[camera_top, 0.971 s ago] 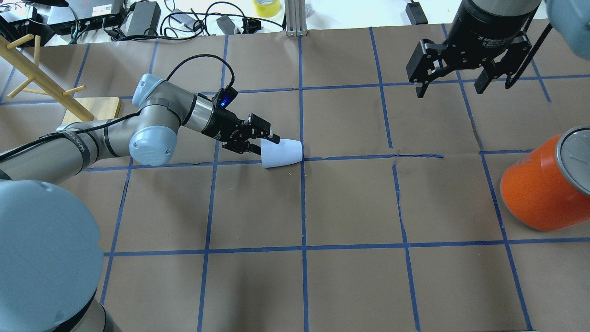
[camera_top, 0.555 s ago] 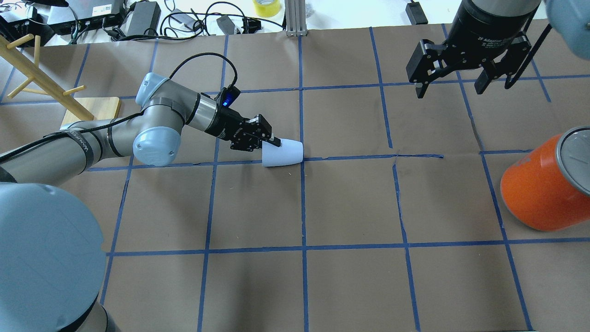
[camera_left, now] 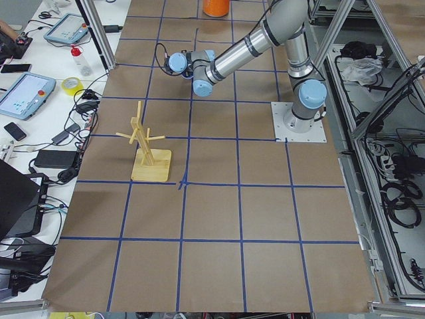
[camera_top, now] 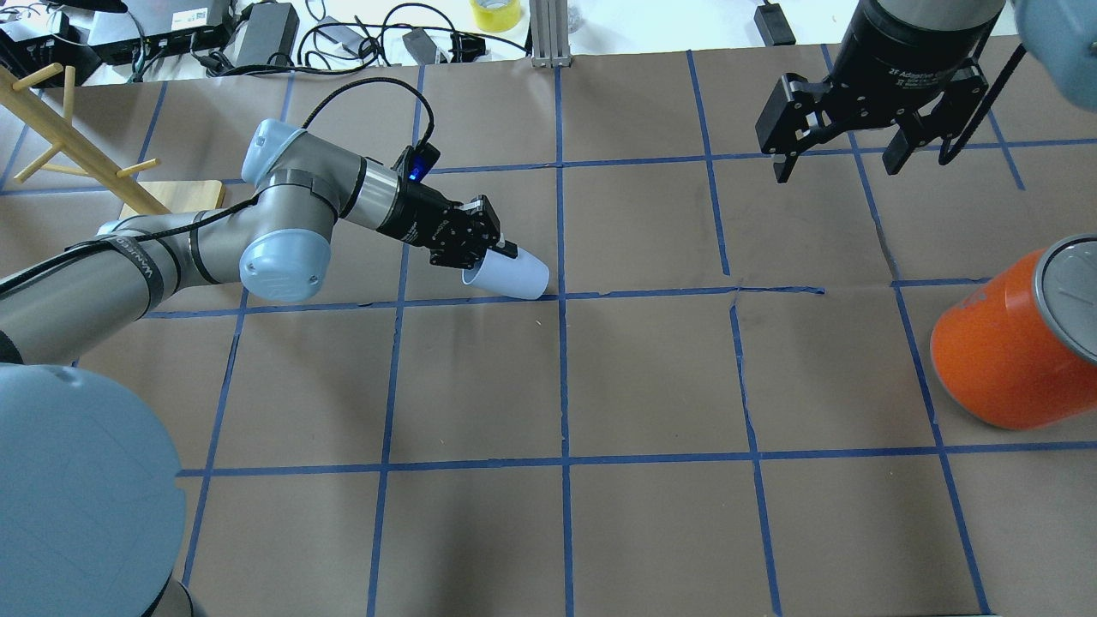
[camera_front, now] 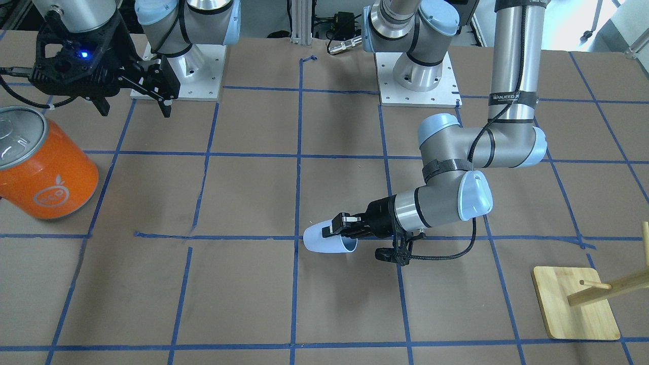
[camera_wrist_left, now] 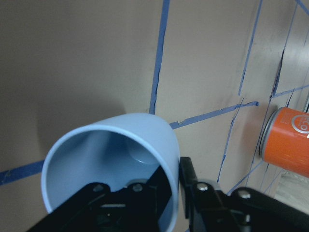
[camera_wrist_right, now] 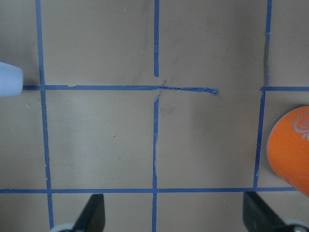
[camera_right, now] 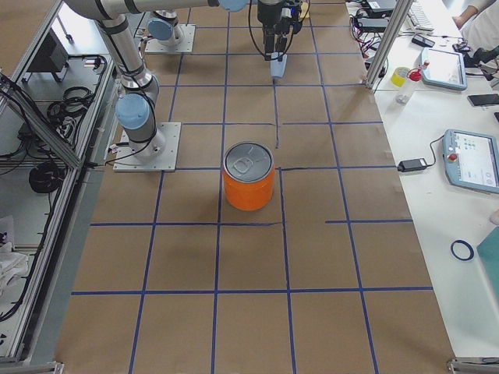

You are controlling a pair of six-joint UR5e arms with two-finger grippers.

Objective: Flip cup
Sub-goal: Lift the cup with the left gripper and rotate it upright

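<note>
The pale blue-white cup [camera_top: 512,275] is held tilted near the table's middle, its mouth toward the left arm and its base pointing down to the right. My left gripper [camera_top: 490,254] is shut on the cup's rim, one finger inside and one outside, as the left wrist view shows [camera_wrist_left: 176,188]. The cup also shows in the front-facing view [camera_front: 327,242], in the left wrist view [camera_wrist_left: 116,159] and at the right wrist view's left edge [camera_wrist_right: 9,79]. My right gripper [camera_top: 838,158] hangs open and empty high over the far right of the table; it also shows in the front-facing view [camera_front: 132,104].
A big orange can [camera_top: 1011,343] with a silver top stands at the right edge. A wooden peg stand [camera_top: 171,201] stands at the far left behind the left arm. Cables and power bricks [camera_top: 257,34] lie past the table's far edge.
My left gripper has rotated and lifted the cup's rim end; the cup went from lying on its side to tilting with its base downward. The right arm has not moved.
</note>
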